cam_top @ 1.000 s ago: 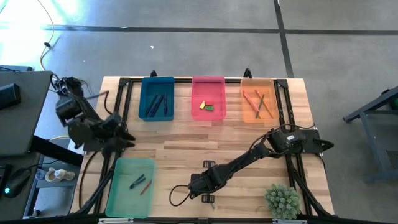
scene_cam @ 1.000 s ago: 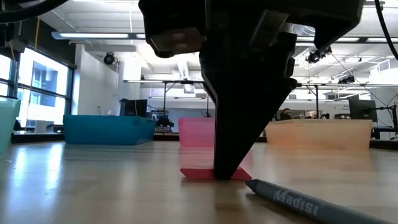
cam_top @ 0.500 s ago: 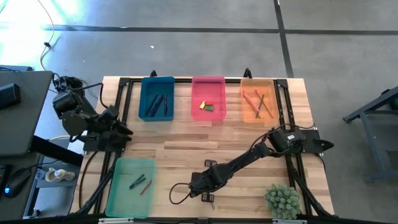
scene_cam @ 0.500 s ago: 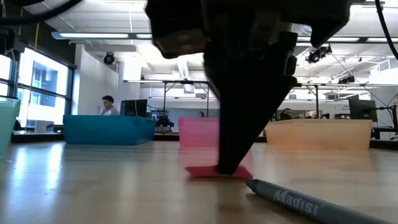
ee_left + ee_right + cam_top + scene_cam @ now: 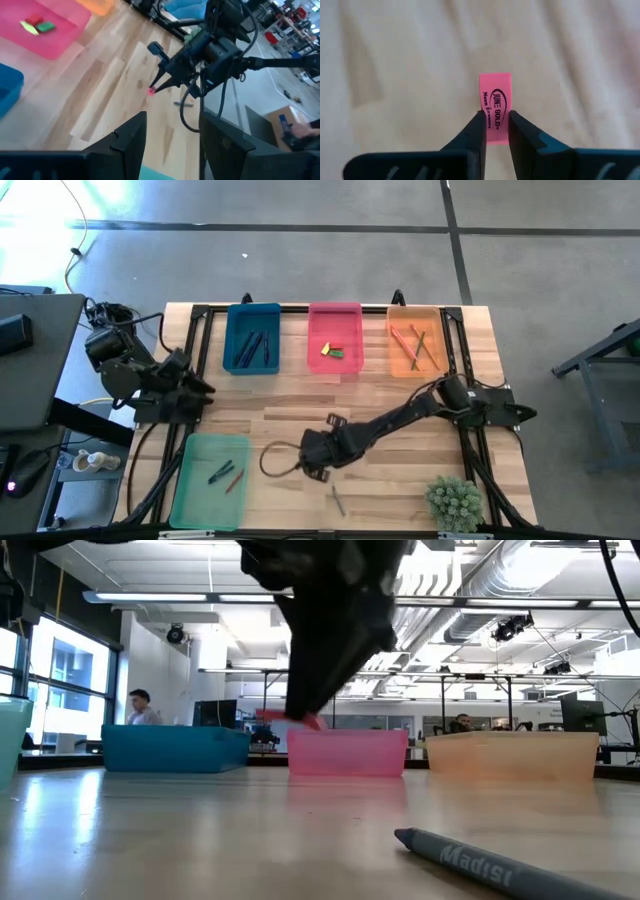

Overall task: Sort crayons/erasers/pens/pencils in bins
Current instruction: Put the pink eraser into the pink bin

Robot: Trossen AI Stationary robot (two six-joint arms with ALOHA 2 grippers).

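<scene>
My right gripper (image 5: 312, 463) hangs over the middle of the table, shut on a pink eraser (image 5: 495, 102), which also shows in the left wrist view (image 5: 151, 90) and the low view (image 5: 300, 718). A grey crayon (image 5: 337, 500) lies flat on the wood near the front edge. The pink bin (image 5: 334, 340) at the far edge holds a yellow eraser (image 5: 326, 349) and a green eraser (image 5: 338, 354). My left gripper (image 5: 172, 145) waits open at the table's left side (image 5: 197, 390). My right gripper pinches the pink eraser's two long narrow sides near one end (image 5: 495, 131) between its two fingertips (image 5: 475, 129). The fingers slant downward. The eraser's other end sticks out past the fingertips, printed face toward the wrist camera, and the eraser is lifted clear of the table.
A blue bin (image 5: 252, 338) with dark pens, the pink bin and an orange bin (image 5: 415, 340) with pencils line the far edge. A light green bin (image 5: 210, 480) with crayons sits front left. A small plant (image 5: 455, 502) stands front right.
My right gripper has risen from the table and gone toward the far edge, rolling its wrist, with the pink eraser pinched. The eraser, flat on the wood a second ago, now hangs clear above it. The grey crayon has stayed where it was.
</scene>
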